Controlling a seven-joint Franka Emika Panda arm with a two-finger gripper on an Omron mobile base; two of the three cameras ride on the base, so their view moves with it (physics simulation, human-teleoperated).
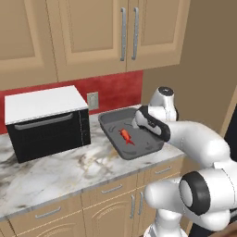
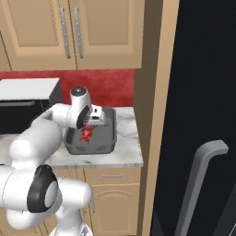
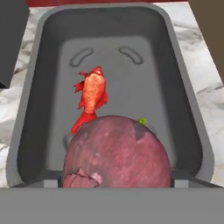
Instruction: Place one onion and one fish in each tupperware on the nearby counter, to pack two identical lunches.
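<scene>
Over the dark grey tupperware (image 1: 152,147) at the right end of the marble desk (image 1: 55,173), the white arm reached forward and down, and its end effector (image 2: 95,120) hung just above the tray's inside. Seen from the hand camera, a purplish-red onion (image 3: 116,153) sat between the fingers at the bottom of the picture, large and close, with a torn flap of skin low on its left side. The jaws stood wide, about the breadth of the bulb, and appeared to be closed on it; the fingertips themselves showed on either side of the onion, but where they met its skin could not be seen.

A small red-orange fish (image 3: 91,96) lay on the tray floor, tail pointing toward the onion and head toward the far end. Whether the onion touched the fish or the tray floor could not be told.

To the left of the tray stood a black microwave (image 1: 46,122) with a white top, near it but apart. Behind the desk ran a red wall panel (image 1: 115,90) bearing an outlet (image 1: 92,100), with tan cupboards (image 1: 92,32) above.
</scene>
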